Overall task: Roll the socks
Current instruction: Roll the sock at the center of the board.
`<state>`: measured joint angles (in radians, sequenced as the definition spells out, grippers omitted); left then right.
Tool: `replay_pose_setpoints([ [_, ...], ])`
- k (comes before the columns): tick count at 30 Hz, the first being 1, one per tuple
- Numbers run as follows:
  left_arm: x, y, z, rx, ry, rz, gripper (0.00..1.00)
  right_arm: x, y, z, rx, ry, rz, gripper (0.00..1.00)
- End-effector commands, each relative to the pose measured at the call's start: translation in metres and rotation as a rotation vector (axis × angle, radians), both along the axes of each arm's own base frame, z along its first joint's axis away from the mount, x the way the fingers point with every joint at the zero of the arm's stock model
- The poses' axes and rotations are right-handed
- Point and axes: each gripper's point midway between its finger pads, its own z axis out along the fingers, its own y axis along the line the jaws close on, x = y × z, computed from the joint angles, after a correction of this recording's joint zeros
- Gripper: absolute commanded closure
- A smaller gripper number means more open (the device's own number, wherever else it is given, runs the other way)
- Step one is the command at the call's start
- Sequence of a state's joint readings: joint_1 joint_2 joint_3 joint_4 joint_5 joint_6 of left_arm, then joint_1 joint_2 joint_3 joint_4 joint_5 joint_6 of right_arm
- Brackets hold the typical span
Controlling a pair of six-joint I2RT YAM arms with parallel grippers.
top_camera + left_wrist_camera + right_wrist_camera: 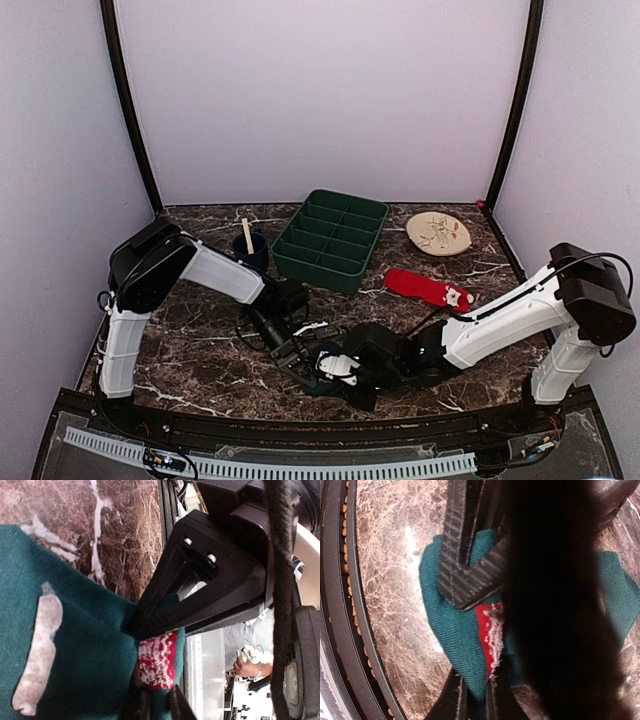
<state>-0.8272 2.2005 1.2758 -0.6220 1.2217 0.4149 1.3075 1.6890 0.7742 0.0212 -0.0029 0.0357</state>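
The dark teal sock (75, 645) lies bunched on the marble near the table's front edge, with a red and white patch (157, 660) showing at its fold. My left gripper (160, 707) is opening at the teal fabric beside that patch. From the opposite side, my right gripper (475, 700) is shut on the teal sock (450, 625). The two grippers meet almost tip to tip, left gripper (293, 362) and right gripper (335, 368), and they hide most of that sock from above. The red sock (425, 288) lies flat to the right, its white-patched end nearest the right arm.
A green compartment tray (320, 272) stands at the back centre. Left of it is a dark blue cup (250, 250) holding a wooden stick. A beige plate (412, 228) sits at the back right. The black front rail (340, 605) runs close by the grippers.
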Motion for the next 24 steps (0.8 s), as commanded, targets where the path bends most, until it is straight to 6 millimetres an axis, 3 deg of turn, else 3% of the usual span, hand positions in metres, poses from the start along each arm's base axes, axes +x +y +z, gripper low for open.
replay_pose_setpoints([
  [1,0.001,0.007,-0.012,0.059,-0.006,0.013,0.82,-0.001,0.004,-0.003,-0.002,0.010,-0.008,0.98],
  [10,0.023,0.017,-0.015,0.103,-0.119,0.126,0.72,-0.002,-0.001,-0.007,-0.012,0.029,-0.021,1.00],
  [24,0.060,0.026,-0.006,0.105,-0.283,0.344,0.70,-0.002,-0.005,-0.008,-0.018,0.064,-0.027,1.00],
])
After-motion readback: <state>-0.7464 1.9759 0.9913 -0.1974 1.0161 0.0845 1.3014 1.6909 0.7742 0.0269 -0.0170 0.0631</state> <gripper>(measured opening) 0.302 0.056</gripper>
